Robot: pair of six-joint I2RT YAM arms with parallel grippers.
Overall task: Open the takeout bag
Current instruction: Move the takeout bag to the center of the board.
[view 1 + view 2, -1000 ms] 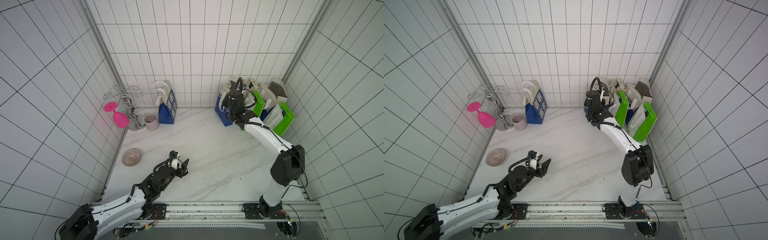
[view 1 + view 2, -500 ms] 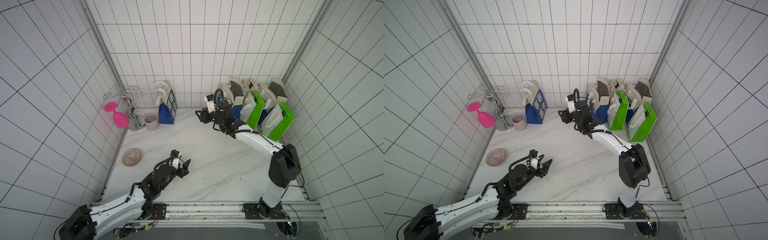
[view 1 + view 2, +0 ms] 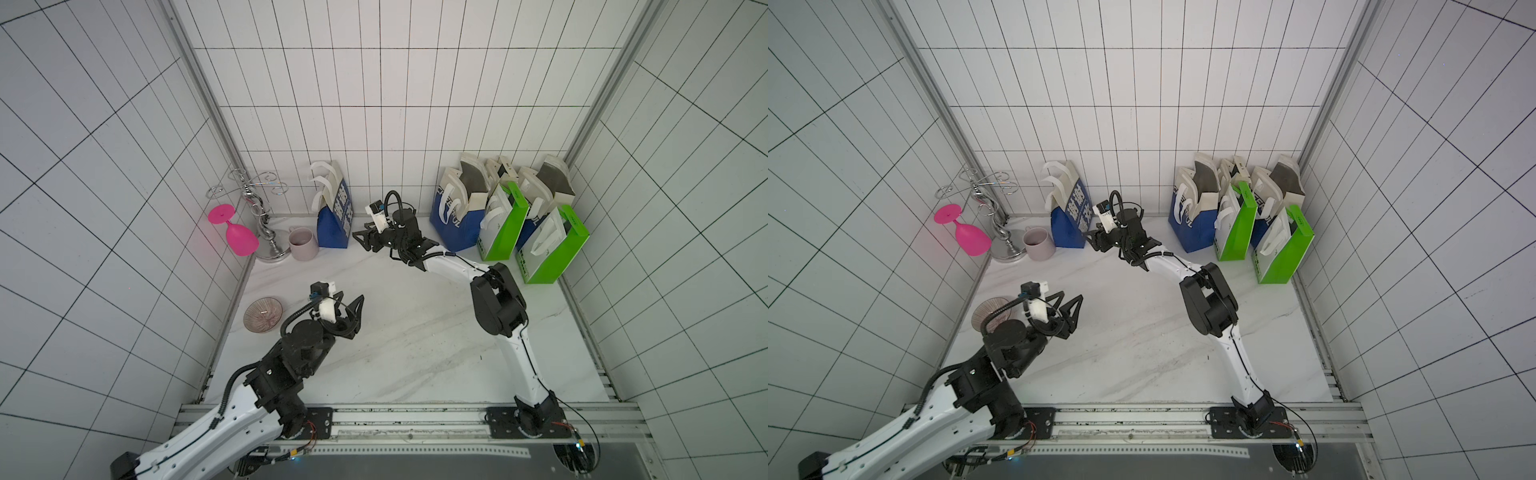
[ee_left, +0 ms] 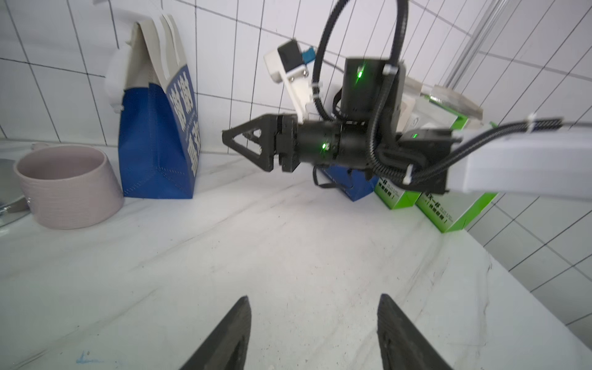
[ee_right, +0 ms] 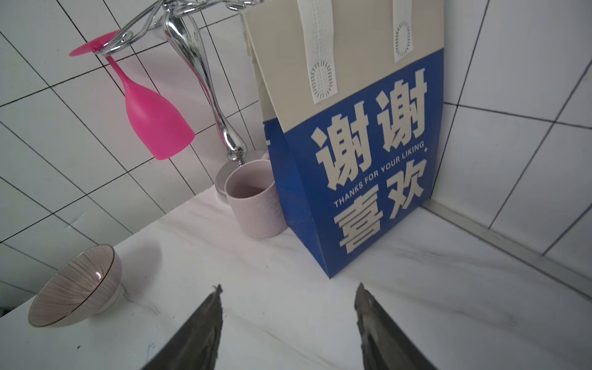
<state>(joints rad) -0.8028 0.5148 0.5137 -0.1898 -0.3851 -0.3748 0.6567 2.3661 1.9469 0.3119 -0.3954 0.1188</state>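
Right wrist view faces the blue-and-cream takeout bag (image 5: 352,160), which stands upright with its top pinched closed. The right gripper (image 5: 288,288) is empty in front of it, fingers spread. In both top views the bag stands at the back wall, upper centre-left of the frame, beside a pale mug (image 3: 302,244). The left gripper (image 3: 352,300), lower and left of centre, hangs over the marble table (image 3: 415,340), fingers likewise apart, holding nothing.

Takeout bag (image 5: 352,179) is matt fabric (rack (image 5: 193,57) glossy metal)
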